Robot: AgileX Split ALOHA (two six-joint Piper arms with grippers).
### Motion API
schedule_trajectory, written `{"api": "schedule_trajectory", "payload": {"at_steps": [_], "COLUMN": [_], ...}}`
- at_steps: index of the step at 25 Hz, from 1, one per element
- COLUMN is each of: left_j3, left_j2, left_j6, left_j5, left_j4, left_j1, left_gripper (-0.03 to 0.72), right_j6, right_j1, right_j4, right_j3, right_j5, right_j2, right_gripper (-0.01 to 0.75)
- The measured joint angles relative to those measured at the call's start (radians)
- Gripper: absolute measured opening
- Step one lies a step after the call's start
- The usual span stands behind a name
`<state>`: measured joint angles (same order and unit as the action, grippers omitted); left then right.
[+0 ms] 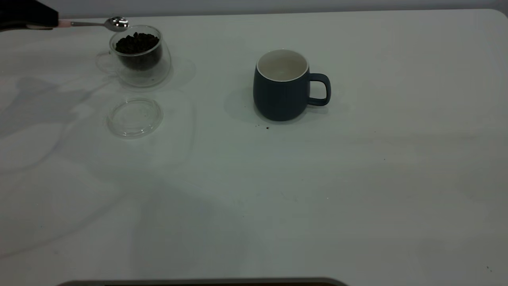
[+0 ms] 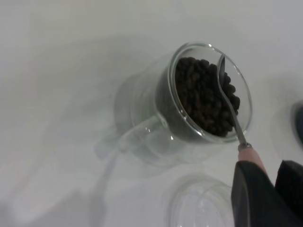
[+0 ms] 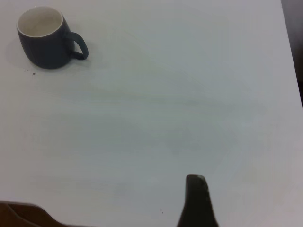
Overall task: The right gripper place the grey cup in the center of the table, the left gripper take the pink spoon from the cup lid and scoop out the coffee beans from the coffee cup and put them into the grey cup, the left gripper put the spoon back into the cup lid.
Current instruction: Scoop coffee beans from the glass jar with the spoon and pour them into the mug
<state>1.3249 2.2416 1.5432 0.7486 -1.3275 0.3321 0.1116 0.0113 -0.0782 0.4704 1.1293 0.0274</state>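
Observation:
My left gripper [image 1: 55,22] at the table's far left is shut on the pale pink handle of the pink spoon [image 1: 116,24]. The spoon's metal bowl hangs at the far rim of the clear glass coffee cup [image 1: 139,59], over the coffee beans [image 1: 137,43]. In the left wrist view the spoon [image 2: 229,101] is in the air above the cup [image 2: 156,118], held by the gripper [image 2: 265,182]. The cup lid [image 1: 135,117] lies empty in front of the cup. The grey cup [image 1: 281,95] stands upright mid-table, empty, handle to the right. My right gripper [image 3: 196,198] hovers far from it.
The white table [image 1: 317,198] has a few dark specks [image 1: 266,128] just in front of the grey cup. The grey cup also shows in the right wrist view [image 3: 45,45]. A dark edge [image 1: 198,283] runs along the near side.

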Motion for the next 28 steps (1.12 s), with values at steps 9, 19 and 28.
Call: {"api": "schedule_trajectory", "payload": {"at_steps": [9, 19, 28], "left_j3": [0.060, 0.063, 0.063], "left_j2": [0.087, 0.123, 0.139], "left_j6": [0.000, -0.036, -0.176], "left_j5": [-0.036, -0.044, 0.014], "left_j4": [0.000, -0.010, -0.010], "left_j1": [-0.058, -0.060, -0.057], "left_gripper": [0.122, 0.121, 0.121], "right_j6": [0.000, 0.000, 0.000], "right_j1": [0.000, 0.000, 0.000], "right_j4": [0.000, 0.000, 0.000], "right_j3": [0.000, 0.000, 0.000], "right_j5": [-0.001, -0.002, -0.002], "right_j2": [0.000, 0.000, 0.000], "right_gripper": [0.591, 0.591, 0.591]}}
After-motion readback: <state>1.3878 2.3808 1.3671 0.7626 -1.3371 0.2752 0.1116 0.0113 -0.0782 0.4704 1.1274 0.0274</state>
